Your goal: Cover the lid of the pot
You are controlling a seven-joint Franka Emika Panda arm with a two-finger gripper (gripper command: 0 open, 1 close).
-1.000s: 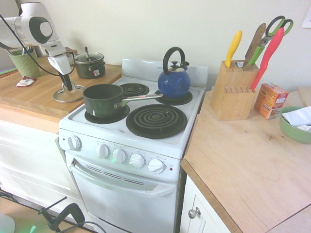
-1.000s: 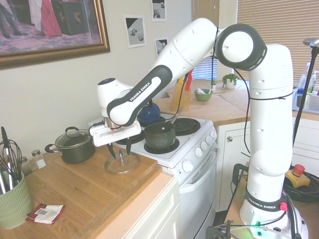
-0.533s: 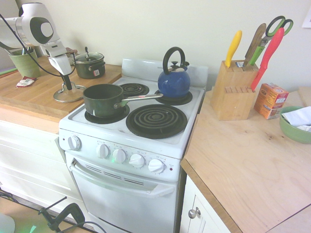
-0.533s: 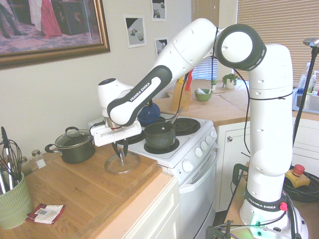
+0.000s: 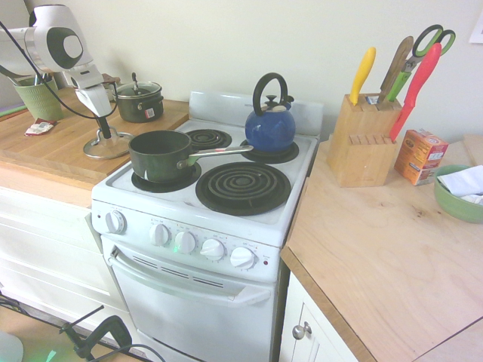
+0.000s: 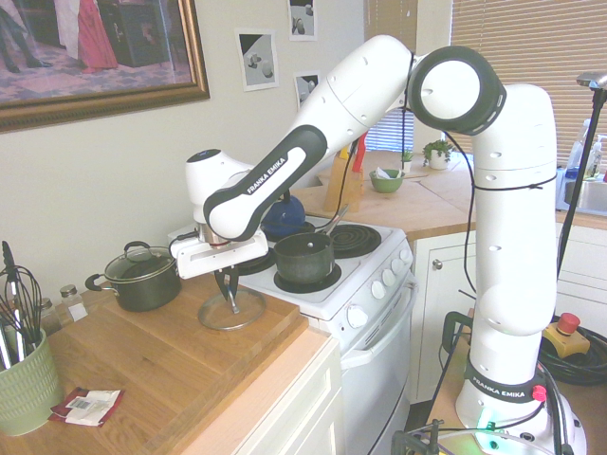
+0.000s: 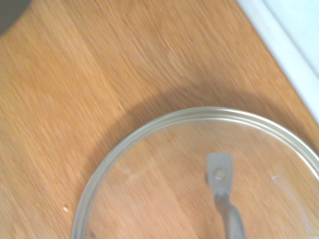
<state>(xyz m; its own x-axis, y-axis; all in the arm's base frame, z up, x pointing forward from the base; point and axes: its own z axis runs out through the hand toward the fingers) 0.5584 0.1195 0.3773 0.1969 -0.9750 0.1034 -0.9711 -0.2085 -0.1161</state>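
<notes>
Fingers [image 6: 227,277]: closed on the lid's handle, pointing down
Handle [image 7: 225,191]: grey metal, rising from the lid, held between the fingers
Lid [image 6: 232,309]: round clear glass with a metal rim, on the wooden counter [image 6: 156,358], near the stove
Pot [image 5: 161,154]: dark green saucepan, uncovered, on the stove's front burner beside the counter, metal handle pointing toward the knife block [image 5: 365,142]
Stove [image 5: 192,226]: white, with coil burners
Kettle [image 5: 270,128]: blue, on a rear burner
Lidded pot [image 6: 142,277]: dark, on the counter near the wall
</notes>
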